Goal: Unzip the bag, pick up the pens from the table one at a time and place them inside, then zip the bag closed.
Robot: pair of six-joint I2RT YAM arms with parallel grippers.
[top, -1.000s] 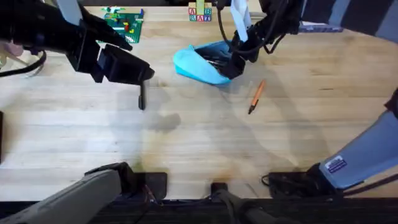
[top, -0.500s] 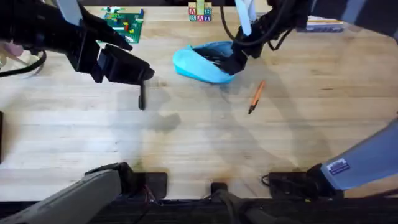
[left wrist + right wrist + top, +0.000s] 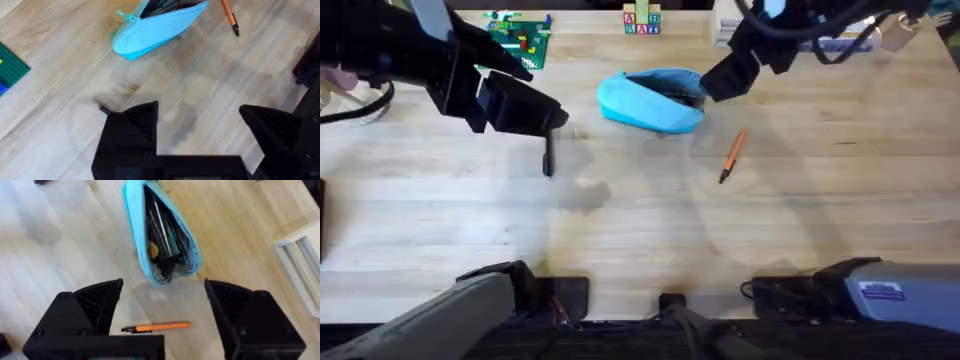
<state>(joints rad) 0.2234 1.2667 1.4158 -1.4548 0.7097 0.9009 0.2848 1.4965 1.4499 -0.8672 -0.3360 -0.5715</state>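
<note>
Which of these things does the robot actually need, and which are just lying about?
Needed: the blue bag, lying unzipped; the orange pen; the black pen; the table.
Lying about: the green brick plate; the lettered blocks.

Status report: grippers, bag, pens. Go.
Left gripper open, empty, above black pen. Right gripper open, empty, above bag. Bag unzipped, items inside. Orange pen on table, unobstructed.

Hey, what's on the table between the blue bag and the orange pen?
Nothing: in the overhead view bare table separates the bag from the orange pen. The right wrist view shows the same bare gap.
</note>
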